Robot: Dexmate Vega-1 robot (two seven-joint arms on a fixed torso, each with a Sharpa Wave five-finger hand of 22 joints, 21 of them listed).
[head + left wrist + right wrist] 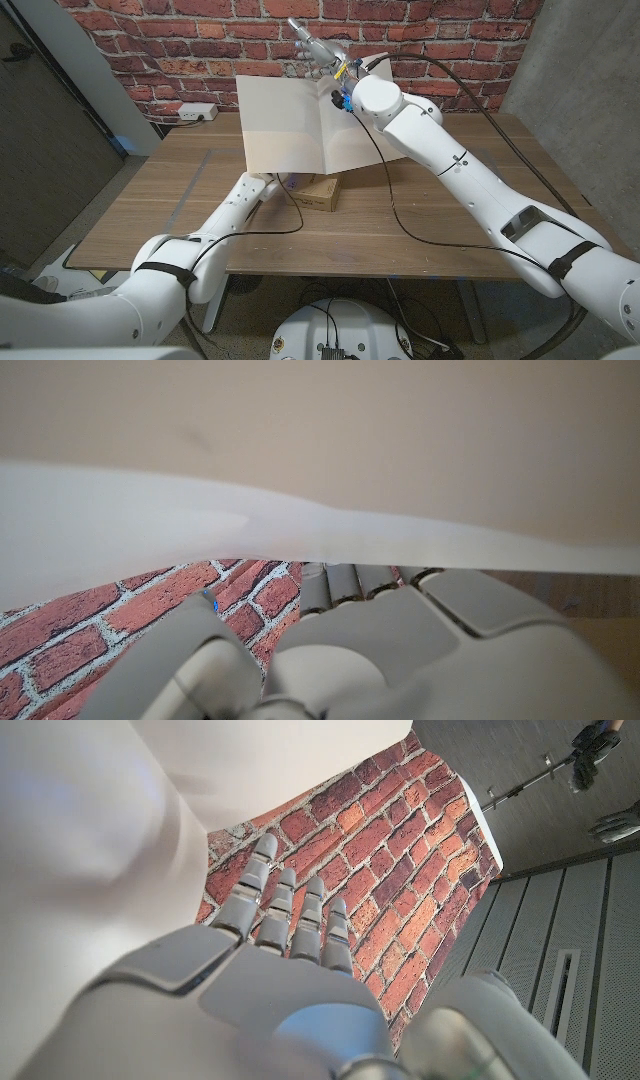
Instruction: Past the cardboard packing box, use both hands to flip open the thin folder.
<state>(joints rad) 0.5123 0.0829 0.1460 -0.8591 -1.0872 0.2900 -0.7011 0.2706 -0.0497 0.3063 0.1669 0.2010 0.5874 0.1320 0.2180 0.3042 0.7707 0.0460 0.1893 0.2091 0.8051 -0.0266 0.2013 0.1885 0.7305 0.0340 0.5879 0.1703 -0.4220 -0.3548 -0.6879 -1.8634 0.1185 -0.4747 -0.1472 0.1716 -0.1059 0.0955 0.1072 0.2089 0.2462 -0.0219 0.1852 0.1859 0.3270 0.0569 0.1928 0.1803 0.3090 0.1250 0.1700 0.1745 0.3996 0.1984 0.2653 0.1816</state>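
The thin folder (pixel 305 120) is shown held open in the air above the middle of the desk (pixel 440 215), toward its far edge, just behind the cardboard packing box (pixel 315 190). The right hand (pixel 315 48) is raised near the middle of the folder's top edge, fingers (pixel 300 915) extended and slightly apart (nothing is seen clasped in them); the cover is judged to be steadied by it so that it does not fall shut. The left hand (pixel 350 650) is raised under the folder near its middle, presumably as support from below. Whether its fingers are clamped on the sheet cannot be told. The flip is judged to be well advanced, though the covers are not yet laid flat.
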